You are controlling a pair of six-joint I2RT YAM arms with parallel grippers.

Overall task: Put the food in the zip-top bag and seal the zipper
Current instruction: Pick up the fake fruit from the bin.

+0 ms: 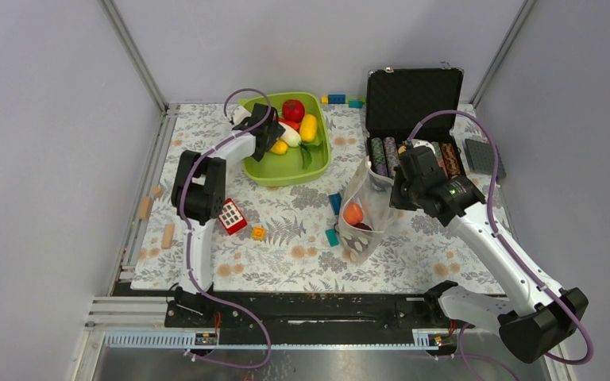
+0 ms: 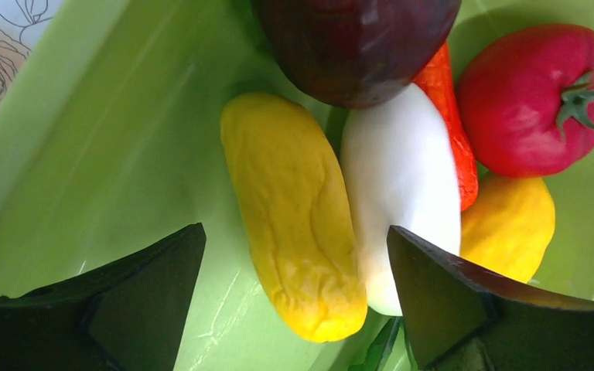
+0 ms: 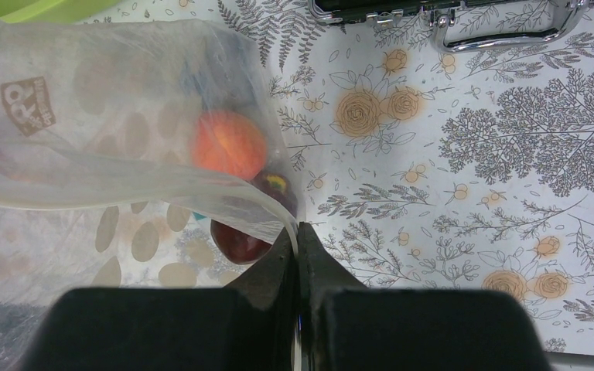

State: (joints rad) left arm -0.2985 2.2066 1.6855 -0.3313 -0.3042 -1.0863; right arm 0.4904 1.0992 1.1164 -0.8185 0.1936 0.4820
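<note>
Left gripper point(image 2: 294, 232): jaws wide apart, holding nothing, low inside the lime-green plastic tray point(image 1: 324, 155) at 11 o'clock on the flowered table mat point(image 1: 286, 246).
Between the fingers: a long wrinkled yellow toy vegetable point(image 2: 294, 216). One black finger is at its 9 o'clock and the other at its 3 o'clock. Whether either touches it cannot be told.
Rest of the tray's food: a smooth white toy piece point(image 2: 402, 174) presses against the yellow one. A dark maroon rounded piece point(image 2: 356, 39) lies at 12 o'clock. An orange-red ridged piece point(image 2: 452, 116), a glossy red toy tomato point(image 2: 530, 97) and a 2nd, stubby yellow piece point(image 2: 510, 224) lie toward 3 o'clock.
Clear crinkly zip-top bag point(image 1: 369, 202): at 3 o'clock from the mat's middle, held up off the mat.
Food in the bag: 1 peach-orange round piece point(image 3: 228, 143) and 1 dark maroon piece point(image 3: 240, 241), low in the bag.
Right gripper point(image 3: 300, 232): jaws pressed together on the bag's thin edge, probably its mouth. The zipper strip is too faint to pick out.
Black open case of striped chips point(image 1: 413, 99): at 1 o'clock.
</note>
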